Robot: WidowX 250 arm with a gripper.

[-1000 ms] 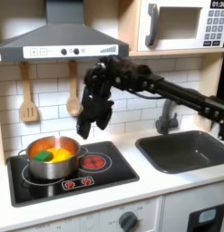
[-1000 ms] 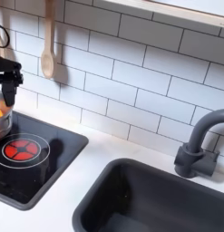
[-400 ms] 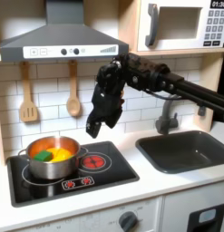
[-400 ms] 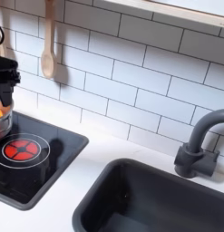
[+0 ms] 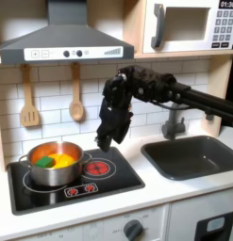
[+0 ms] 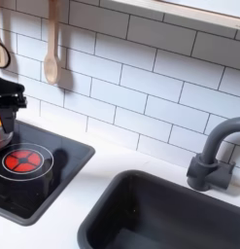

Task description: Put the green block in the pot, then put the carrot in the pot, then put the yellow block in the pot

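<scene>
pot [image 5: 56, 160] | lower left, you see green block [image 5: 43, 162], yellow block [image 5: 62, 161], orange inside | end effector [image 5: 105, 141] mid-frame, empty; spread unclear

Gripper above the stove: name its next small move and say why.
Probably lower toward the stove, beside the shiny steel pot. The green block, yellow block and something orange, likely the carrot, already lie inside, and the black gripper hangs beside it, apparently empty.

In the first exterior view the black arm reaches in from the first exterior view's right, running up and leftward to a bent wrist. From there the gripper [image 5: 106, 141] hangs pointing down, in the air and holding nothing. Whether its jaws are parted cannot be told.
</scene>
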